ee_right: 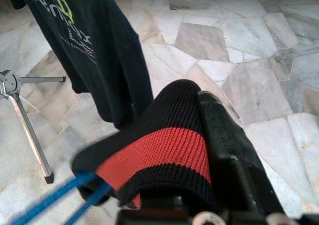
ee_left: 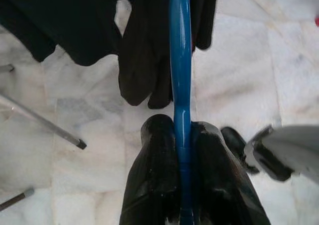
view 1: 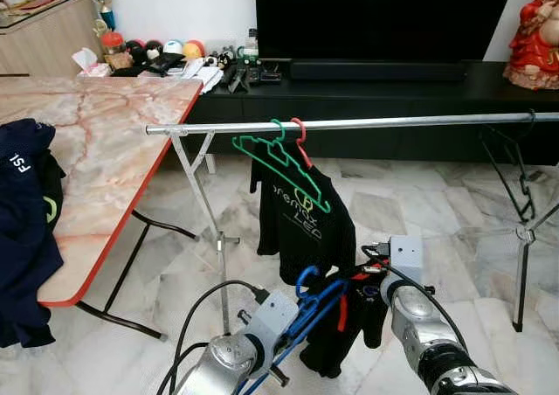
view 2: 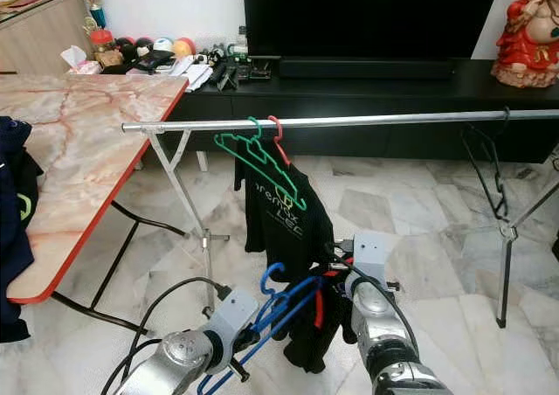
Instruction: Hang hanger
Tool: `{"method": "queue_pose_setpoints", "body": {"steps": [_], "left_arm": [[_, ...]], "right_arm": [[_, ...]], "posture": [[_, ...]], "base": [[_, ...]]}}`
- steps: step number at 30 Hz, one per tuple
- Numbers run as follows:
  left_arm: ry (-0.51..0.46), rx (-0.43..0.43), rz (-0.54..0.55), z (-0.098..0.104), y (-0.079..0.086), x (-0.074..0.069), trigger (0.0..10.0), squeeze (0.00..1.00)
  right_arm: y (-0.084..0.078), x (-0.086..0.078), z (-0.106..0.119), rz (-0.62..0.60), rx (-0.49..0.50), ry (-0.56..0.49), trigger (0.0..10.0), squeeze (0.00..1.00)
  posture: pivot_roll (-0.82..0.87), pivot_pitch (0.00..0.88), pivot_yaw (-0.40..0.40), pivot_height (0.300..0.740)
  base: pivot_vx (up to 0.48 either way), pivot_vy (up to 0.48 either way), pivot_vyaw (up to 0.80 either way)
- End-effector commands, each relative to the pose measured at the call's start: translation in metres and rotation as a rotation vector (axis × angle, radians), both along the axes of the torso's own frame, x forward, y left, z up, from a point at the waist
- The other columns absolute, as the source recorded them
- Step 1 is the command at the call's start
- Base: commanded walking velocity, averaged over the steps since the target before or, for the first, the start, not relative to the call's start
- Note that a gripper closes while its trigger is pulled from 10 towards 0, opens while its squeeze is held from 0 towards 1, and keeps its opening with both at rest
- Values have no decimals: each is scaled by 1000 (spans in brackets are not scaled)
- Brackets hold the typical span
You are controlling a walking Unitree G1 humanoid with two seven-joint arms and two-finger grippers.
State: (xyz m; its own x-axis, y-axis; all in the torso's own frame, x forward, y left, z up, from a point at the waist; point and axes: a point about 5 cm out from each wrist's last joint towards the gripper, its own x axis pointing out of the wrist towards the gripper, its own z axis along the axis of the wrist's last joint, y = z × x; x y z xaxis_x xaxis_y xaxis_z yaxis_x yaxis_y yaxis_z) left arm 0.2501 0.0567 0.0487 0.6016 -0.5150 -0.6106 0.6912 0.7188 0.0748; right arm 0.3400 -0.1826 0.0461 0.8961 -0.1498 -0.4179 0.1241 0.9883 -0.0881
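Note:
My left gripper (ee_left: 182, 129) is shut on the bar of a blue hanger (view 1: 307, 301), low in front of me, with the hook (view 1: 302, 280) pointing up. A black garment with a red stripe (ee_right: 164, 155) has only one end of that hanger in its neck, and my right gripper (view 1: 374, 277) is shut on its collar edge. Both are below and in front of the silver rail (view 1: 393, 122). On the rail hang a bare green hanger (view 1: 284, 161) and a red hanger (view 1: 300, 135) carrying a black T-shirt (view 1: 301, 216).
A marble-topped table with a red edge (view 1: 96, 150) stands at the left, with a dark blue garment (view 1: 22, 229) draped over it. The rack's crossed legs (view 1: 208, 211) stand on the tiled floor. A black hanger (view 1: 515, 168) hangs at the rail's right end. A black TV console (view 1: 393, 89) runs behind.

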Motion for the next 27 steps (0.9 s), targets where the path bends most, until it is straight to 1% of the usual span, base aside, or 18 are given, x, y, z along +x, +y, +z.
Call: {"method": "queue_pose_setpoints", "body": {"steps": [1,3,6,9,13,14,16,22,26,27], "left_arm": [[7,28,-9,-2,2,-3,10000,0],[-9,35,9,-4,3,-2,10000,0],[-42,49,14,-1,3,2,10000,0],[-34,56,0,-1,2,2,10000,0],[-26,106,4,-6,7,1,10000,0],[-26,106,4,-6,7,1,10000,0],[-30,152,-14,-7,8,1,10000,0],[-30,157,12,-9,9,3,10000,0],[-40,175,15,-8,9,5,10000,0],[-37,188,1,-9,9,5,10000,0]], "right_arm": [[0,8,12,5,-4,-39,10000,0],[0,9,13,4,-3,-42,10000,0],[-1,9,14,3,-5,-43,10000,0],[-2,9,13,-2,-6,-42,10000,0],[-3,10,15,-3,-8,-45,10000,0],[-3,10,15,-3,-8,-45,10000,0],[-3,10,16,-5,-7,-48,10000,0],[-2,11,17,-2,-4,-52,10000,0],[-1,12,18,-1,-4,-54,10000,0],[-2,12,18,-1,-4,-54,10000,0]], "posture": [[-22,65,35,740],[-26,67,36,740],[-25,67,32,740],[-25,68,32,740],[-24,68,31,740],[-24,68,31,740],[-26,68,31,740],[-27,65,32,740],[-27,65,33,740],[-28,64,33,740]], "base": [[0,0,0],[0,0,0],[0,0,0],[0,0,0],[0,0,0],[0,0,0],[0,0,0],[0,0,0],[0,0,0],[0,0,0]]}}
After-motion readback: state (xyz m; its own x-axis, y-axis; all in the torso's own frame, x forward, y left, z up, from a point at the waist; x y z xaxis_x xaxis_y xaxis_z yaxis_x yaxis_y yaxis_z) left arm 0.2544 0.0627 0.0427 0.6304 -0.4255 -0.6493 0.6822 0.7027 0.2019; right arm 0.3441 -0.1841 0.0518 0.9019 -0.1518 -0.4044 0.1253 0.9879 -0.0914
